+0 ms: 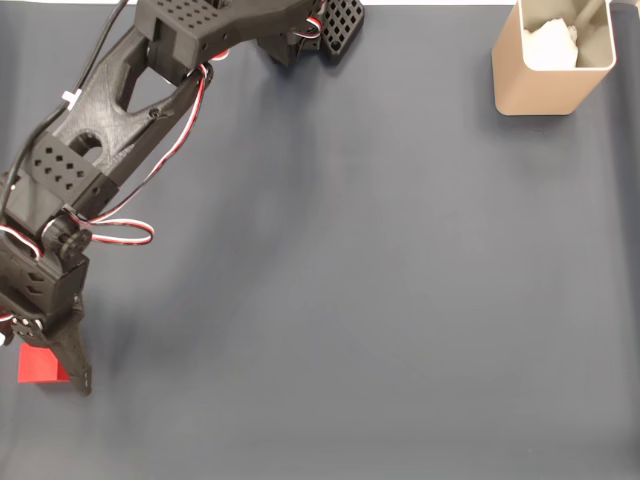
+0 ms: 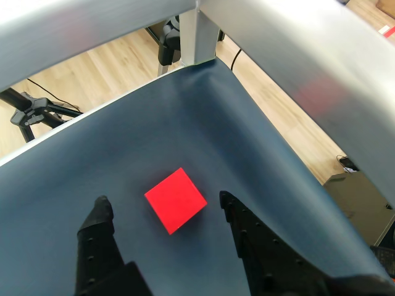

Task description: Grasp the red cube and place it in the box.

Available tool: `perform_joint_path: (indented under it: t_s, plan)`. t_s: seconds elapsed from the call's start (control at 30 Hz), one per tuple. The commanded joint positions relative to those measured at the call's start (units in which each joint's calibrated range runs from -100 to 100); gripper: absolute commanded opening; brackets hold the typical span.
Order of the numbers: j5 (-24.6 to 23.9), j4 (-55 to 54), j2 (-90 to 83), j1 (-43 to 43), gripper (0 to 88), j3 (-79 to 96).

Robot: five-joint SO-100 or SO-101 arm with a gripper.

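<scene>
The red cube (image 1: pixel 36 366) lies on the dark mat at the lower left edge of the fixed view. My gripper (image 1: pixel 52 374) has come down over it, one black finger (image 1: pixel 80 372) standing just right of the cube. In the wrist view the red cube (image 2: pixel 176 200) rests flat between my two fingertips (image 2: pixel 102 208), with a gap on each side. My gripper (image 2: pixel 164 203) is open and touches nothing. The beige box (image 1: pixel 535 92) stands upright at the far top right, a long way from the cube.
Something white and crumpled (image 1: pixel 550 45) lies inside the box. The arm's base (image 1: pixel 300 30) sits at the top centre, and the arm stretches down the left side. In the wrist view the mat's edge (image 2: pixel 271 132) and silver frame bars (image 2: pixel 197 31) are close beyond the cube.
</scene>
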Motion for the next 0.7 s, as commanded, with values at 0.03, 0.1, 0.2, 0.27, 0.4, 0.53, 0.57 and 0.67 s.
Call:
perform_joint_path:
  t_s: [0.03,0.1,0.2,0.27,0.4,0.53,0.57,0.67]
  plan:
    - [0.4,-1.3,0.4,0.6,40.0,-4.1]
    - [0.4,-1.4,1.2,0.6,39.8,-5.1]
    - [0.5,-1.8,1.9,0.6,39.2,-6.0]
    - [0.7,-1.8,2.2,0.7,38.9,-6.0]
    - [0.9,-1.8,2.4,0.8,38.2,-6.0]
    - [1.4,-2.1,2.3,0.9,36.5,-6.0]
    - [1.6,-2.3,2.3,0.9,35.9,-6.0]
    - [2.2,-2.4,2.1,1.2,35.1,-6.0]
